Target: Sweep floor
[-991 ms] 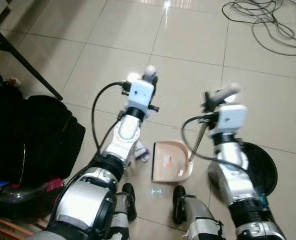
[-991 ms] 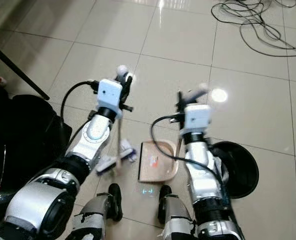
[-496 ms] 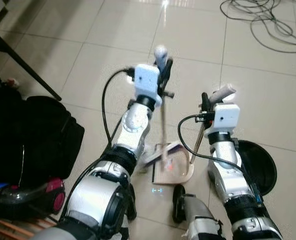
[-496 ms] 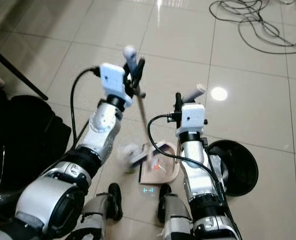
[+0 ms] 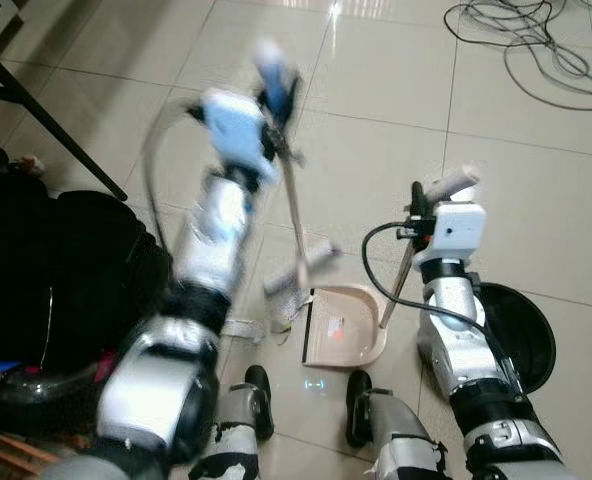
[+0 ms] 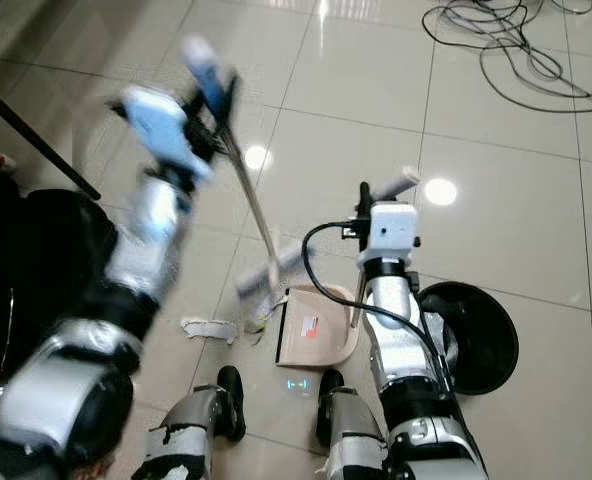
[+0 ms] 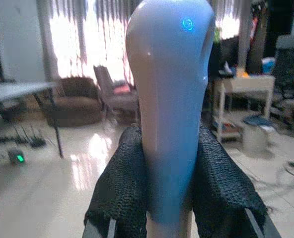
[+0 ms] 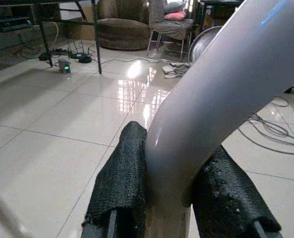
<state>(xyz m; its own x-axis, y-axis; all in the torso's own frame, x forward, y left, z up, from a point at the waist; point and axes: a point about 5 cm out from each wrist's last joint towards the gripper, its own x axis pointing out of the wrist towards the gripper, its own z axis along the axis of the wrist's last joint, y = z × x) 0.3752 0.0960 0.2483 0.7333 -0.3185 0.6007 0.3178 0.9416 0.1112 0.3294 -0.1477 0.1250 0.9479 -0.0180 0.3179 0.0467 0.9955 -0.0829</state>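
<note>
Left wrist view: left pincer (image 7: pixel 169 198) clamps broom handle (image 7: pixel 169 99); right wrist view: right pincer (image 8: pixel 179 198) clamps dustpan handle (image 8: pixel 226 94).

The room is brightly and evenly lit. The glossy floor tiles (image 5: pixel 376 150) carry small white glare spots, one at the top edge in the head views and another beside the right arm (image 6: pixel 396 300). The left arm (image 5: pixel 211 240) and the broom (image 5: pixel 294 225) it carries are heavily smeared by motion blur, while the right arm stays sharp. In the left wrist view, windows (image 7: pixel 87 39) blow out white and the background is soft.
</note>
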